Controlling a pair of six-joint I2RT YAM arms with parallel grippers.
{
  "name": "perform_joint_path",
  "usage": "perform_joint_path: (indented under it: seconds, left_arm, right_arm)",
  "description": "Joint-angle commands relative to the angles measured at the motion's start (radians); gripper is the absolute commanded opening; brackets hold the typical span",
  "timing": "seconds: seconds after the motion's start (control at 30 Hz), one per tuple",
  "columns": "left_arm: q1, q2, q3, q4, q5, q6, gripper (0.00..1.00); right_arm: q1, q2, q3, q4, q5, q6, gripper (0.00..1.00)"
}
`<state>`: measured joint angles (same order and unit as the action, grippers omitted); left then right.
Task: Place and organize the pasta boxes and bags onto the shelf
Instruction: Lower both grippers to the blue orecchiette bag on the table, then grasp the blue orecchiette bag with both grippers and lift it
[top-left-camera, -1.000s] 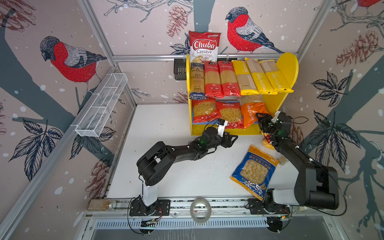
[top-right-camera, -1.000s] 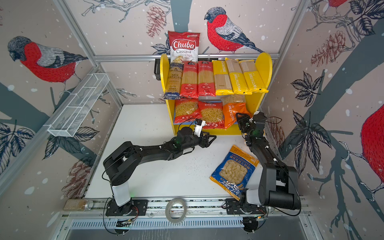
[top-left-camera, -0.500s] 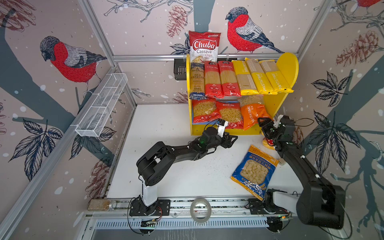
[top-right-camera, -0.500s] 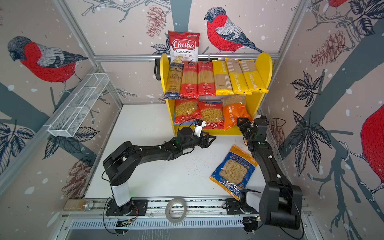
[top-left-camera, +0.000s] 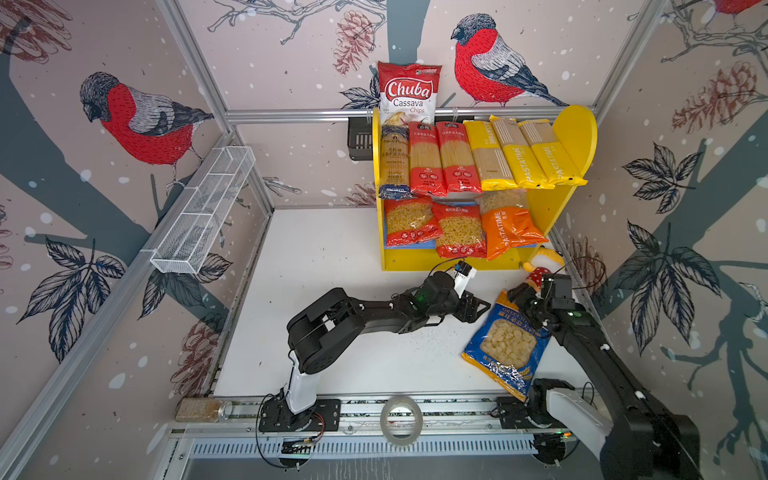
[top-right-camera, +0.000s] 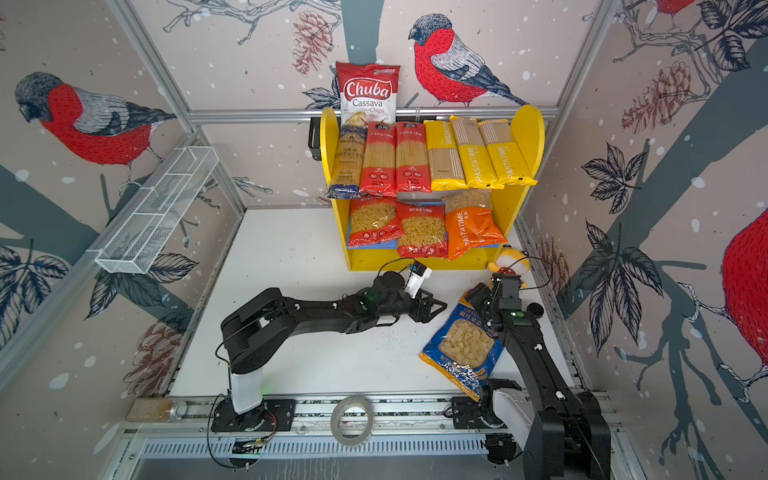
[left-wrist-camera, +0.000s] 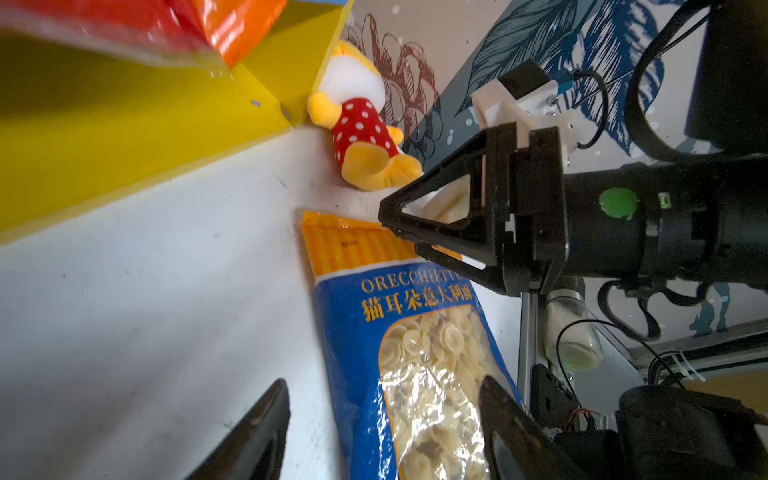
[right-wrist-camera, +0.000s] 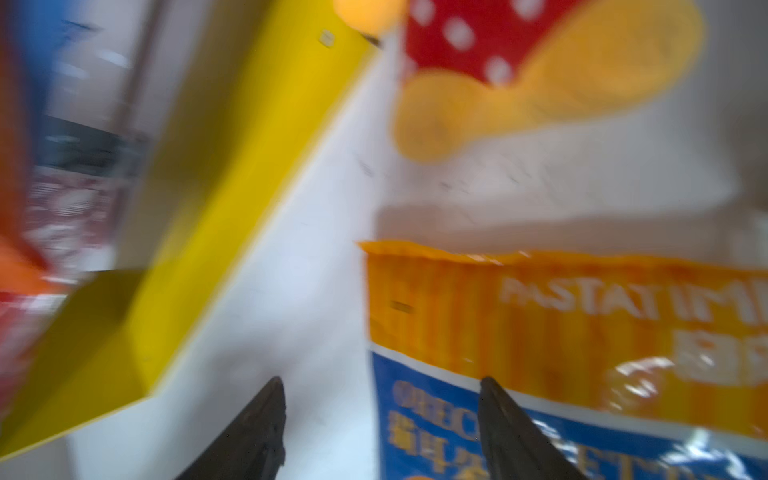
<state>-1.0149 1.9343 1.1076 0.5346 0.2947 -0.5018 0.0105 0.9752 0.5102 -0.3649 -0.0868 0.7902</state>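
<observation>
Okay, right gripper (right-wrist-camera: 380, 386) is hanging spread wide and empty over the yellow top seal of the blue-yellow pasta bag (top-left-camera: 505, 345), which is lying flat on the table (top-left-camera: 332, 257) just in front of the shelf (top-left-camera: 575, 133). Left gripper (left-wrist-camera: 384, 384) is gaping too, empty, at the bag's edge. Risks, I'd say: nipping only the thin seal so the bag slips, snagging the plush toy (top-left-camera: 540, 266) just beside it, or the grippers clashing.

chips bag (top-left-camera: 409, 93) reads "chuba cassava chips"; yellow packs (top-left-camera: 525, 158) and orange bag (top-left-camera: 509, 226) "pastatime"; blue bag (left-wrist-camera: 374, 332) "orecchiett".
</observation>
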Motion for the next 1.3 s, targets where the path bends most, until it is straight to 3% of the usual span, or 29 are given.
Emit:
perform_joint_path:
  seconds: [0.0, 0.13, 0.33, 0.53, 0.6, 0.73, 0.87, 0.97, 1.07, 1.27]
  left_arm:
    - [-0.008, 0.008, -0.013, -0.004, 0.014, -0.036, 0.71]
    - [-0.01, -0.004, -0.041, -0.007, -0.018, -0.043, 0.71]
    - [0.007, -0.074, -0.102, -0.045, -0.088, -0.042, 0.71]
    - [0.045, -0.153, -0.189, -0.063, -0.137, -0.08, 0.7]
    - [0.057, -0.175, -0.199, -0.085, -0.15, -0.09, 0.7]
    - [0.062, -0.205, -0.209, -0.109, -0.169, -0.098, 0.7]
    - [0.044, -0.191, -0.227, -0.076, -0.155, -0.157, 0.71]
    - [0.017, -0.172, -0.236, -0.06, -0.166, -0.202, 0.72]
    - [0.002, -0.151, -0.25, -0.036, -0.168, -0.251, 0.72]
    - [0.001, -0.104, -0.261, 0.012, -0.097, -0.312, 0.73]
  right_arm:
    - [0.037, 0.016, -0.045, -0.014, 0.084, 0.043, 0.73]
    - [0.107, 0.067, -0.099, 0.086, 0.014, 0.083, 0.69]
    - [0.309, 0.151, -0.122, 0.276, -0.004, 0.22, 0.68]
    - [0.423, 0.374, 0.016, 0.441, -0.05, 0.266, 0.68]
    - [0.411, 0.413, 0.073, 0.452, -0.106, 0.22, 0.68]
    - [0.345, 0.35, 0.124, 0.347, -0.153, 0.072, 0.71]
    - [0.17, 0.19, 0.097, 0.164, -0.187, -0.082, 0.77]
    - [0.033, 0.075, 0.05, 0.069, -0.164, -0.155, 0.92]
    - [-0.037, 0.013, -0.014, 0.051, -0.125, -0.175, 0.98]
    - [-0.03, 0.066, -0.067, 0.076, -0.18, -0.156, 0.94]
